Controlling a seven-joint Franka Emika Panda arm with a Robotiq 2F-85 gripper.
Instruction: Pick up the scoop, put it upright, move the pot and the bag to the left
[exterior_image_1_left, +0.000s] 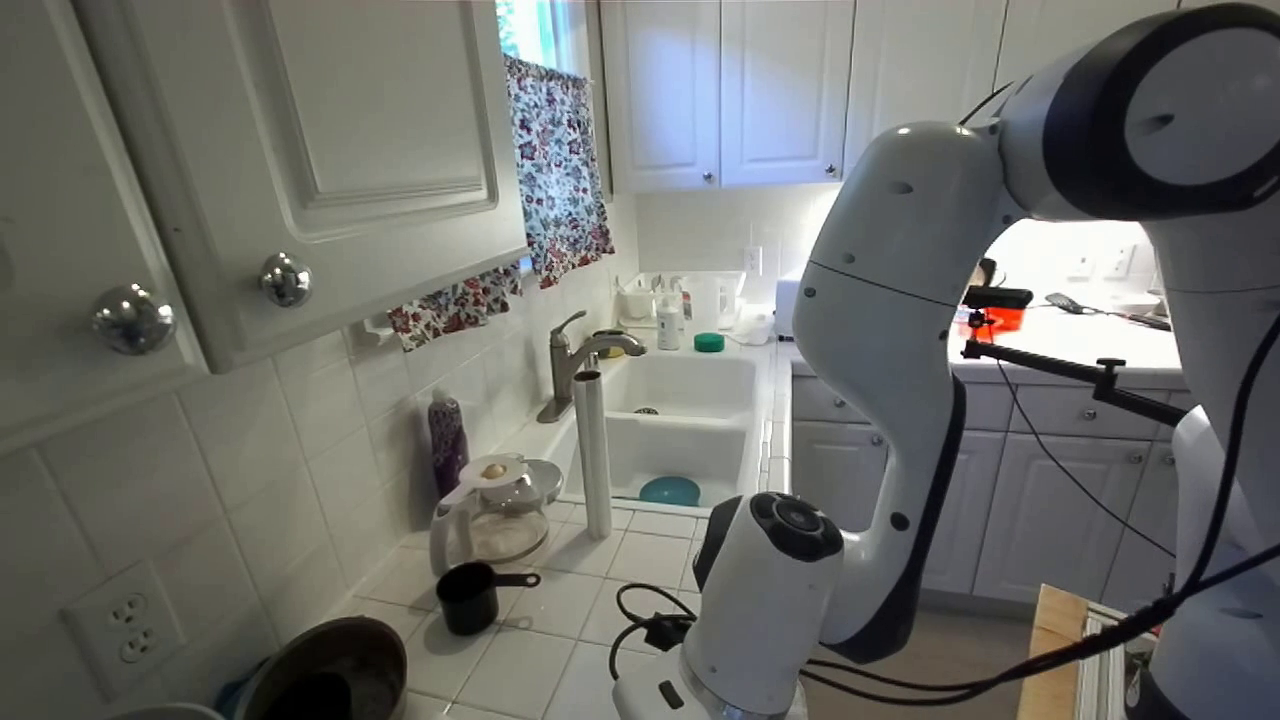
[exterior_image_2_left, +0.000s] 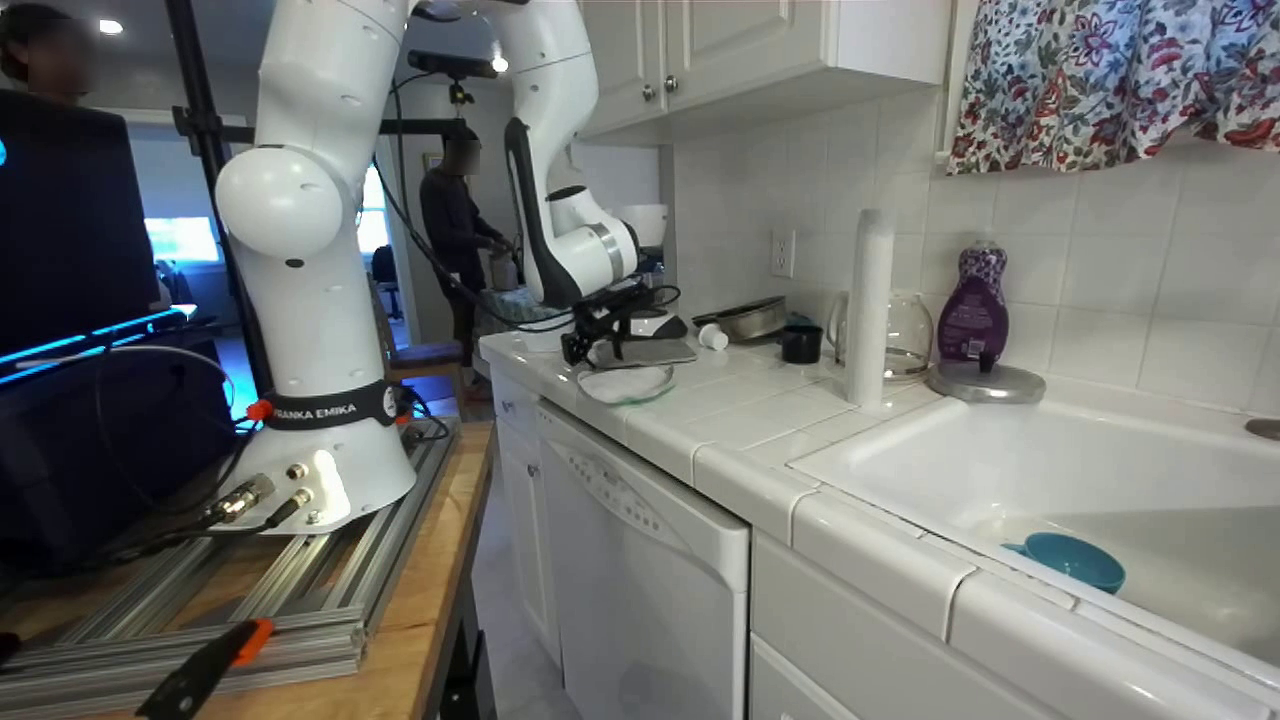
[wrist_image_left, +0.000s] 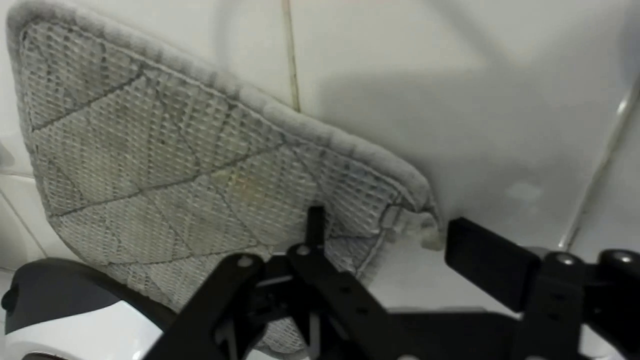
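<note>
The scoop (exterior_image_1_left: 468, 598), a black cup, stands upright on the tiled counter, its short handle level at the rim. It shows as a small dark cup (exterior_image_2_left: 801, 344) in an exterior view too. The pot (exterior_image_1_left: 335, 660) leans tilted near the wall, dark inside facing out; its metal side (exterior_image_2_left: 752, 320) appears behind the scoop's place. I cannot make out the bag. My gripper (wrist_image_left: 390, 235) is open low over a grey quilted cloth (wrist_image_left: 165, 145), whose frayed corner lies between the spread fingers, ungripped. In an exterior view the gripper (exterior_image_2_left: 597, 348) hovers near the counter's front edge, away from scoop and pot.
A black-and-white appliance (wrist_image_left: 80, 310) sits beside the cloth. On the counter are a clear round lid-like thing (exterior_image_2_left: 640, 385), a white bottle top (exterior_image_2_left: 713, 337), a glass coffee pot (exterior_image_1_left: 505, 525), a tall white roll (exterior_image_1_left: 595, 455) and a purple bottle (exterior_image_1_left: 447, 445). The sink (exterior_image_1_left: 690, 450) lies beyond.
</note>
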